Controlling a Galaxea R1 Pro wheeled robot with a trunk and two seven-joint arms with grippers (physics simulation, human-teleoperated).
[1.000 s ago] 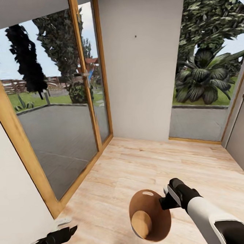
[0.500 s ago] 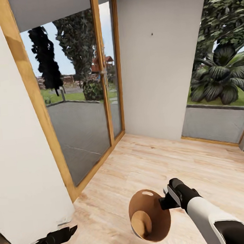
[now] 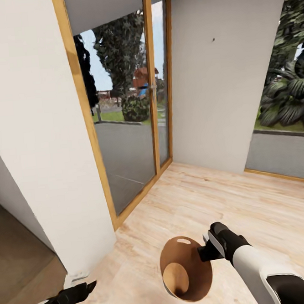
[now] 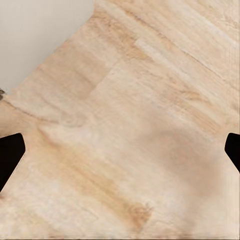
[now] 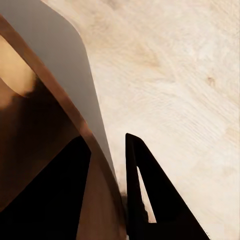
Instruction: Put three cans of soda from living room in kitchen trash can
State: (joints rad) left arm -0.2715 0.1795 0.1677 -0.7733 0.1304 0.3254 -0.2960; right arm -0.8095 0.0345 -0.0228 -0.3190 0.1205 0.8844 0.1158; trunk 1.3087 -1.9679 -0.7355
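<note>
My right gripper (image 3: 204,252) is clenched on the rim of the tash can (image 3: 186,268), one dark finger (image 5: 150,200) outside the pale grey wall and the other inside against the coppery-brown lining, as the right wrist view shows with the rim (image 5: 75,115) running between them. I carry the tash can in front of me above the wood floor (image 3: 229,210), tipped so its open mouth faces my head camera; its round bottom shows inside and the oval handle slot (image 3: 183,241) sits near the far edge of the rim. My right arm (image 3: 262,271), white with a black wrist, reaches in from the lower right corner. My left gripper (image 3: 82,287) hangs low at the lower left, its black fingers pointing forward over the floor; in the left wrist view the two fingertips (image 4: 10,155) stand at opposite edges with bare planks between them, so it is spread wide and holding nothing. Just beyond it rises the corner of a white wall (image 3: 36,133), with a low dark-brown ledge to its left. Ahead, a wood-framed glass door (image 3: 126,113) looks onto a grey terrace, trees and lawn. A plain white wall (image 3: 223,73) stands beside it, and to the right a second pane shows a broad-leaved garden plant (image 3: 294,99).
</note>
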